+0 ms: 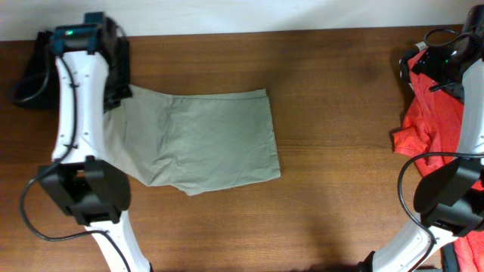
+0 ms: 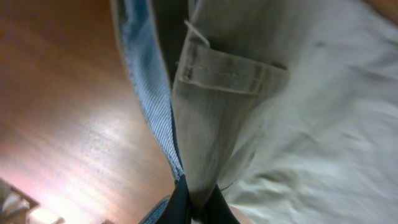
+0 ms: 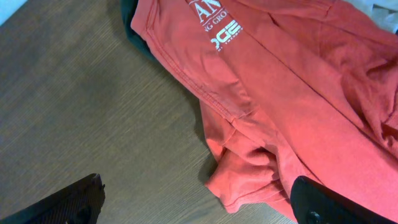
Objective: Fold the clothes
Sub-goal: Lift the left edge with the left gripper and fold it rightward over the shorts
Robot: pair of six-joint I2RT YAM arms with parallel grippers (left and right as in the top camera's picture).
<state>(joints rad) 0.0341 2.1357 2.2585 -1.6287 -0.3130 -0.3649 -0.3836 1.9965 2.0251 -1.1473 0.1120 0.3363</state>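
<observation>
Shorts (image 1: 204, 140) lie partly on the table (image 1: 333, 75), left of centre, their left end held up by the left arm (image 1: 79, 98). Well apart, at the table's right edge, a T-shirt (image 1: 427, 128) lies bunched beneath the right arm (image 1: 454, 189).

A dark brown wooden table (image 1: 325, 219) fills nearly the whole overhead view, its grain running from side to side in long streaks. Along its far edge lies 1 pale, off-white strip (image 1: 265, 13); wall or floor, it cannot be told. Close up the wood shows fine straight lines, and a soft bright sheen (image 2: 93, 137) lies across its reddish surface.
</observation>
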